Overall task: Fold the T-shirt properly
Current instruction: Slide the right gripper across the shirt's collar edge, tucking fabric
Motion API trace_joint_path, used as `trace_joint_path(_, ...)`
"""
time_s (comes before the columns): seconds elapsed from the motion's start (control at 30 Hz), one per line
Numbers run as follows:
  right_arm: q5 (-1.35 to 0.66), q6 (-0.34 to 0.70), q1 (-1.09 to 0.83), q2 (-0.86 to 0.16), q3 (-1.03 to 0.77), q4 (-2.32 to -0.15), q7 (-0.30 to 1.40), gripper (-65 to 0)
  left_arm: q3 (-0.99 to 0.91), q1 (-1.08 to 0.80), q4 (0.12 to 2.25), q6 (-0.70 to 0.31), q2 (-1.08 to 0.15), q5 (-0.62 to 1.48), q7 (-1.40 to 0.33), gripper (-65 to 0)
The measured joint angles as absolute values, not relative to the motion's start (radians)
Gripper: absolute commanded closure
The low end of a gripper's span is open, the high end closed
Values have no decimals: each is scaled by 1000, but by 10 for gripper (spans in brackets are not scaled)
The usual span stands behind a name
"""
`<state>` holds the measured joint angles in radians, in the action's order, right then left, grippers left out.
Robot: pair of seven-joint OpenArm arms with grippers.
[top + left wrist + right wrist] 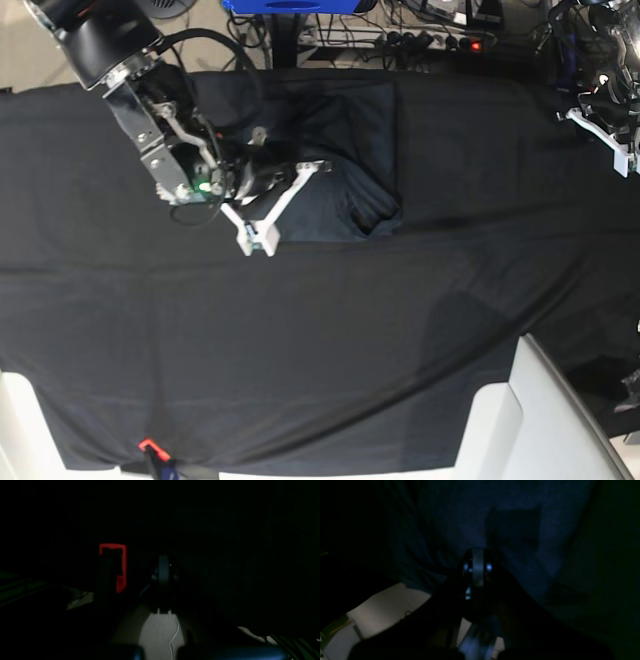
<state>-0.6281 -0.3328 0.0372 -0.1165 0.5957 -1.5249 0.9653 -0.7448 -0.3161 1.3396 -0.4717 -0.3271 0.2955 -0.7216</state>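
The dark slate-grey thin knit T-shirt (345,160) lies on the far-left part of the bench (330,340), which is draped in a plain black cloth. In the base view the shirt is a compact, roughly rectangular folded bundle, faintly bluer than the cloth under it. Its long axis runs from the far edge of the bench toward the near edge. The side toward the middle of the bench is a fairly straight edge. The near end is less tidy, with a rounded lobe bulging out at the corner and a curved crease beside it. Which end is the collar cannot be told.

The right pincer (262,215), white-fingered on a metal arm that reaches in from the far-left corner, sits over the shirt's outer side. In the base view its white fingers (290,190) slant across the fabric and look clenched. The right wrist view is very dim. It shows bluish knit fabric (515,530) with soft creases beyond the pincer (477,552). Whether cloth is pinched between the fingers cannot be told.

The left pincer (620,145) hangs at the far-right edge of the bench, well apart from the shirt, and is clenched on nothing visible. The left wrist view is nearly black, showing only a red-edged shape (117,565) and a pale patch of floor (160,632).
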Motion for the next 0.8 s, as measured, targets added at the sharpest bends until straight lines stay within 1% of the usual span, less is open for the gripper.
trace_joint_path(0.3, -628, -333, 9, -114, 598, -1529, 967, 0, -745, -318, 1340, -471, -327, 295, -722, 0)
trace_joint_path(0.7, -628, -333, 2, -106, 862, -1531, 973, 0, -744, -313, 1340, -472, -327, 295, -722, 0)
trace_joint_path(0.8, -631, -333, 35, -99, 904, -1531, 972, 0, -744, -313, 1340, -472, -327, 295, -722, 0)
